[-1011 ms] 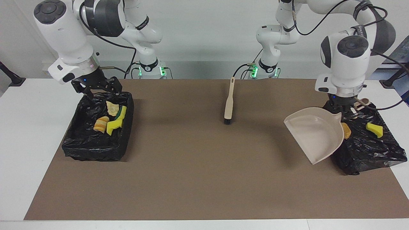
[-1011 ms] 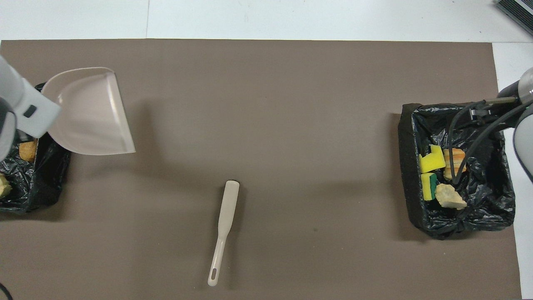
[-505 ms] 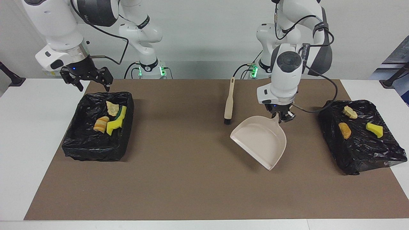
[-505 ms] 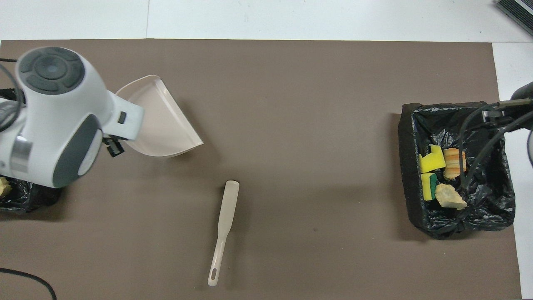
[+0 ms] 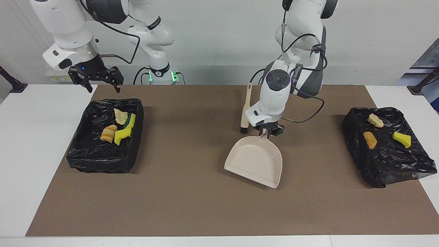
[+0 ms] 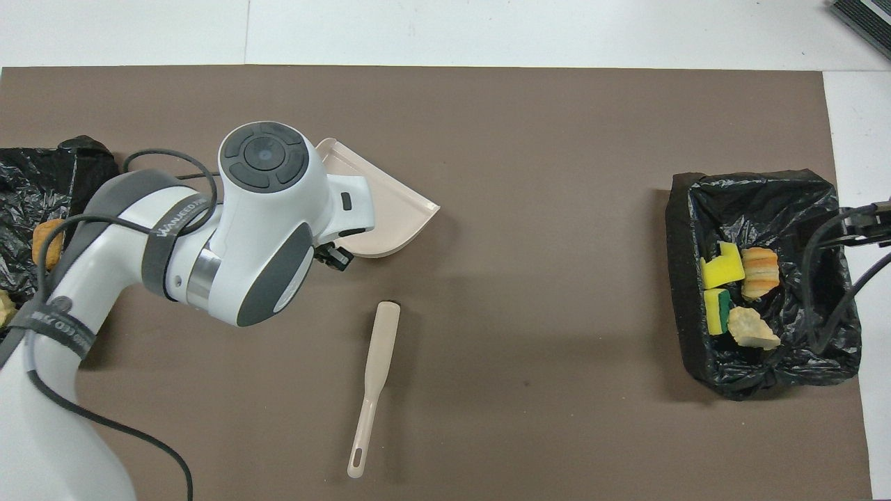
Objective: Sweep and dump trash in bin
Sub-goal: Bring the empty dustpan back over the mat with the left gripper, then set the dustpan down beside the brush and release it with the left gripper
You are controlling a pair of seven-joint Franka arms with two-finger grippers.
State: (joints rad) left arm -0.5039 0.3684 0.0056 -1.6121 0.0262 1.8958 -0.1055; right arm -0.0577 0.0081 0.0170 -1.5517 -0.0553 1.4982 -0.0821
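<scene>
Over the middle of the brown mat I have the left gripper clamped tight on the handle of the dustpan, and the pan's wide mouth points away from the robots. All the trash I can see is off the mat now: four bits lie in the bin at the right arm's end, with the yellow sponge bit and the orange-brown lump side by side. Three more sit on the black bag at the left arm's end, a tan chunk, an orange piece and a yellow piece. My right gripper hangs wide open and holds nothing, high above the bin's edge nearer the robots. What matters next, I think, is the brush. It lies right beside the pan, a bit nearer the robots, handle end toward them, so my left arm is the closer one, but it is busy.
</scene>
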